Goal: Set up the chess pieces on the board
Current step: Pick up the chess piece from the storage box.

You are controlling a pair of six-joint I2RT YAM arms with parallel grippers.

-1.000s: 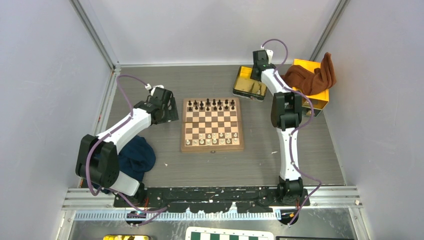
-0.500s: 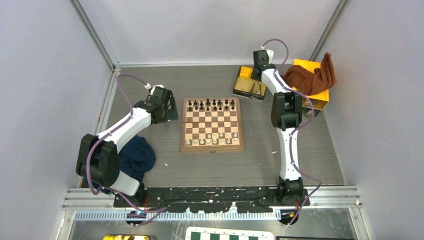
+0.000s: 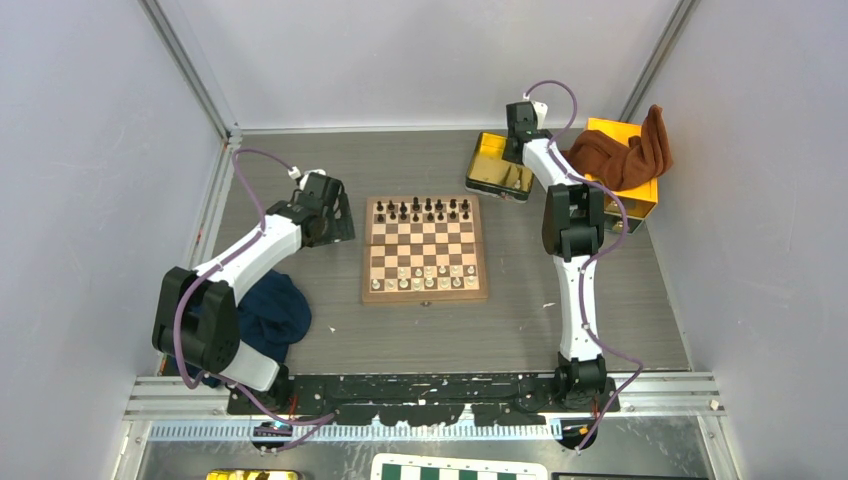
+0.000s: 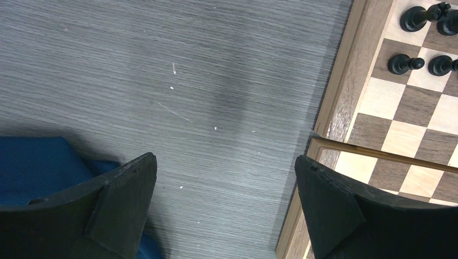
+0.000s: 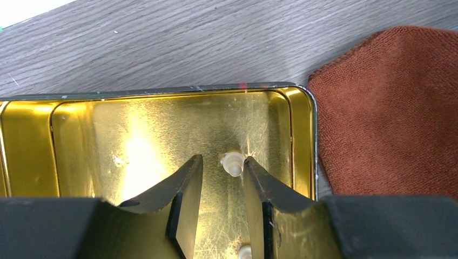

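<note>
On the left, the left pincer is hovering over bare table. Its jaws are standing wide and holding nothing. A blue cloth is lying on its outer side, and the board is lying just beside its inner finger. The board's dark chess pieces are standing along the far rows, and cream ones are standing along the near rows.

To the right of the board, well apart from that arm, the gold tin is sitting at the far side of the table. The right pincer is reaching down into it. Its jaws are standing narrow, 1 on each side of a small cream piece standing on the tin floor. The piece is sitting against the right finger, or nearly so. A sliver of tin is showing between it and the left finger, so nothing is clamped yet.

The piece seems to be standing upright, seen nearly end-on from above. That is suiting a squeeze across its narrow waist.

A 2nd cream piece is peeking out lower down, close to the right finger. The brown cloth is lying just past the tin's right wall.

The right arm is clearly the nearer 1 for this pick.
</note>
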